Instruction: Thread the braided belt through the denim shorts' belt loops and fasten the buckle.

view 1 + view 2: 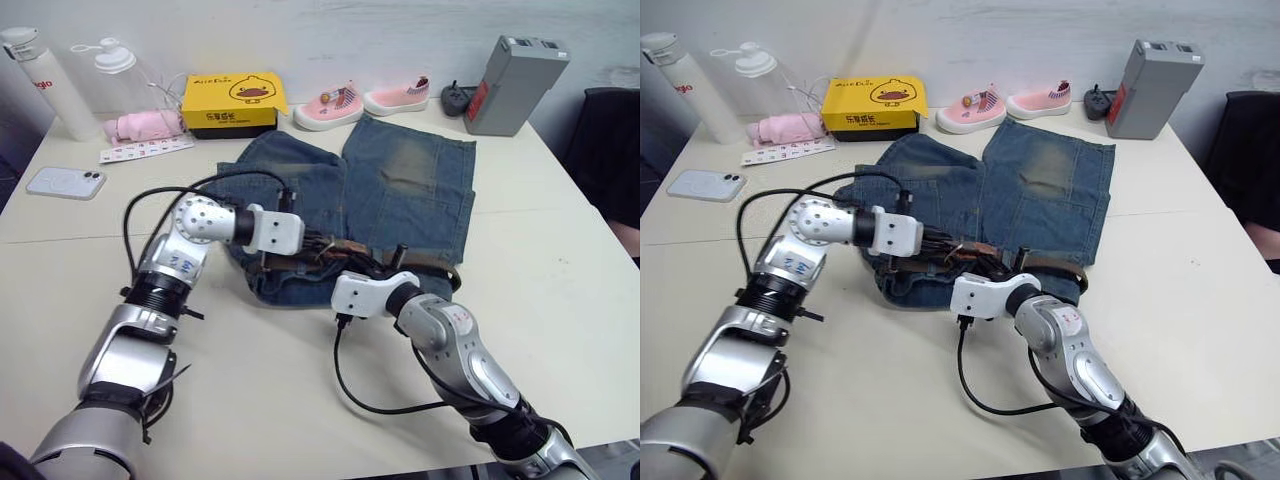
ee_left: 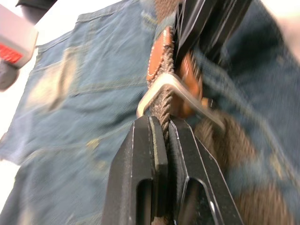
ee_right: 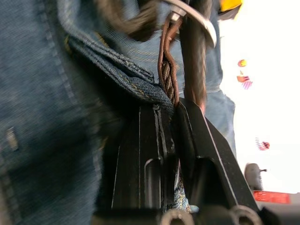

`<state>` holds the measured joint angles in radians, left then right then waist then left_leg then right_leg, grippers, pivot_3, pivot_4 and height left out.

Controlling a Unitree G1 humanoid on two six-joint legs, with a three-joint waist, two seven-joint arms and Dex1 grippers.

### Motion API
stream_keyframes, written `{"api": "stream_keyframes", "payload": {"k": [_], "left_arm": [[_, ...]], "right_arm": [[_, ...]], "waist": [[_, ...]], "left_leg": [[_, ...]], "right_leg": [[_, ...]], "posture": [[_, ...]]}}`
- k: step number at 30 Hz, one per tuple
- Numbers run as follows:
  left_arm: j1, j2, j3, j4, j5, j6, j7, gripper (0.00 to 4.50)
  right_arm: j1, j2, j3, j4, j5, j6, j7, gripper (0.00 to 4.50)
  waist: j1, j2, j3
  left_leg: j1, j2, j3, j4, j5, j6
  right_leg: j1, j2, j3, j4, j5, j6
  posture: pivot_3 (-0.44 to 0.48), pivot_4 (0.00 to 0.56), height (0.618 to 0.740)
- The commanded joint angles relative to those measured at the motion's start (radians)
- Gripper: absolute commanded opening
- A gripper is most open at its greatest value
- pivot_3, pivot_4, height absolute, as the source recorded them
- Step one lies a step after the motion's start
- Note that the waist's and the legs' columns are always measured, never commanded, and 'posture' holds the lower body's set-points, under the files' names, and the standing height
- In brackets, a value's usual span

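From the head views, the denim shorts (image 1: 390, 190) lie flat on the white bench (image 1: 560, 300), waistband toward the robot. The braided belt (image 1: 430, 266) runs along that waistband. Both grippers meet at its middle, the left gripper (image 1: 318, 245) coming from the left and the right gripper (image 1: 385, 268) from the near side. Beyond the shorts stand a yellow box (image 1: 232, 103), a pair of pink shoes (image 1: 362, 102), a grey pack (image 1: 512, 84), two bottles (image 1: 40, 82) and a phone (image 1: 66, 182).

In the left wrist view, the left fingers (image 2: 145, 159) are pinched shut on the belt strap just short of the silver buckle (image 2: 176, 91), over the blue cloth.

In the right wrist view, the right fingers (image 3: 197, 136) are closed on the woven strap beside a folded denim edge, with the buckle past their tips.
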<state>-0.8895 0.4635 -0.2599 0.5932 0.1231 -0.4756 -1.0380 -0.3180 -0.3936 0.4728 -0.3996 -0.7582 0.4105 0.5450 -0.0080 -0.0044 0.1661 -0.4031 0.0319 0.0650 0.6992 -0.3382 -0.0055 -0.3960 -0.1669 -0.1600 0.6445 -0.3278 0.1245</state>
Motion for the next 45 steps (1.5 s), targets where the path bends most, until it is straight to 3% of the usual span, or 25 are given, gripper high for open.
{"api": "stream_keyframes", "payload": {"k": [1,2,4,5,8,10,13,16,29,35,38,43,45], "left_arm": [[0.022,-0.039,-0.016,-0.016,-0.004,0.005,0.029,0.00],[0.031,-0.049,-0.018,-0.017,-0.005,0.010,0.032,0.00],[0.044,-0.065,-0.022,-0.011,-0.002,0.014,0.045,0.00],[0.047,-0.071,-0.024,-0.005,0.002,0.015,0.051,0.00],[0.051,-0.087,-0.020,0.017,0.006,0.019,0.079,0.00],[0.054,-0.094,-0.016,0.020,0.001,0.024,0.088,0.00],[0.063,-0.102,-0.018,0.017,-0.003,0.026,0.094,0.00],[0.068,-0.111,-0.020,0.016,-0.005,0.029,0.100,0.00],[0.076,-0.114,-0.018,-0.007,-0.010,0.044,0.104,0.00],[0.084,-0.108,-0.018,-0.027,-0.017,0.041,0.094,0.00],[0.086,-0.105,-0.017,-0.029,-0.018,0.039,0.092,0.00],[0.087,-0.101,-0.016,-0.031,-0.017,0.038,0.094,0.00],[0.087,-0.100,-0.017,-0.031,-0.016,0.039,0.095,0.00]], "right_arm": [[0.029,0.023,-0.020,-0.066,0.030,0.046,0.058,0.04],[0.039,0.025,-0.029,-0.076,0.032,0.055,0.065,0.04],[0.057,0.030,-0.060,-0.107,0.058,0.095,0.099,0.90],[0.065,0.024,-0.075,-0.129,0.071,0.112,0.124,1.12],[0.094,0.006,-0.146,-0.226,0.143,0.173,0.208,2.57],[0.110,0.007,-0.202,-0.290,0.202,0.219,0.253,3.10],[0.086,0.015,-0.305,-0.360,0.285,0.291,0.299,3.10],[0.045,-0.002,-0.350,-0.326,0.296,0.261,0.266,3.10],[0.027,-0.108,-0.226,-0.184,0.242,0.132,0.179,3.10],[0.010,-0.096,-0.193,-0.114,0.210,0.118,0.108,3.10],[0.008,-0.094,-0.166,-0.087,0.192,0.104,0.093,2.42],[0.010,-0.091,-0.132,-0.068,0.174,0.086,0.077,0.19],[0.012,-0.089,-0.125,-0.066,0.168,0.084,0.074,0.08]], "waist": [[0.001,0.000,0.000],[0.001,0.000,0.000],[0.004,0.000,0.000],[0.007,0.000,0.000],[0.008,0.000,0.000],[0.008,0.000,0.000],[0.011,0.000,0.000],[0.010,-0.001,0.000],[0.010,-0.001,-0.001],[0.008,-0.001,-0.001],[0.008,-0.001,-0.001],[0.007,-0.001,-0.001],[0.006,-0.001,-0.001]], "left_leg": [[0.000,0.000,0.000,0.000,0.000,0.000],[0.000,0.000,0.000,0.000,0.000,0.000],[0.000,0.000,0.000,0.000,0.000,0.000],[0.000,0.000,0.000,0.000,0.000,0.000],[0.000,0.000,-0.001,0.001,0.000,0.000],[0.000,-0.001,-0.001,0.001,0.000,0.000],[0.000,-0.001,-0.001,0.001,0.000,0.001],[0.000,-0.001,-0.001,0.001,0.000,0.001],[0.000,-0.001,-0.001,0.001,0.000,0.001],[0.000,-0.001,-0.001,0.002,0.000,0.001],[0.000,-0.001,-0.001,0.002,0.000,0.001],[0.000,-0.001,-0.001,0.002,0.000,0.001],[0.000,-0.001,-0.001,0.002,0.000,0.001]], "right_leg": [[0.000,0.000,0.000,0.000,0.000,0.000],[0.000,0.000,0.000,0.000,0.000,0.000],[0.000,0.000,0.000,0.000,0.000,0.000],[0.000,0.000,0.000,0.000,0.000,0.000],[0.000,0.000,0.000,0.000,0.000,0.000],[0.000,0.000,0.000,0.000,0.000,0.000],[0.001,0.000,0.000,0.000,0.000,0.000],[0.001,0.000,0.000,0.000,0.000,0.000],[0.001,-0.001,0.000,0.000,0.000,0.000],[0.001,-0.001,0.000,0.000,0.000,0.000],[0.001,-0.001,0.000,0.000,0.000,0.000],[0.001,-0.001,0.000,0.000,0.000,0.000],[0.001,-0.001,0.000,0.000,0.000,0.000]], "posture": [[0.000,0.150,0.683],[0.000,0.150,0.683],[0.000,0.150,0.683],[0.000,0.150,0.683],[0.000,0.150,0.683],[0.000,0.150,0.683],[0.000,0.150,0.683],[0.000,0.150,0.683],[0.000,0.150,0.683],[0.000,0.150,0.683],[0.000,0.150,0.683],[0.000,0.150,0.683],[0.000,0.150,0.683]]}}
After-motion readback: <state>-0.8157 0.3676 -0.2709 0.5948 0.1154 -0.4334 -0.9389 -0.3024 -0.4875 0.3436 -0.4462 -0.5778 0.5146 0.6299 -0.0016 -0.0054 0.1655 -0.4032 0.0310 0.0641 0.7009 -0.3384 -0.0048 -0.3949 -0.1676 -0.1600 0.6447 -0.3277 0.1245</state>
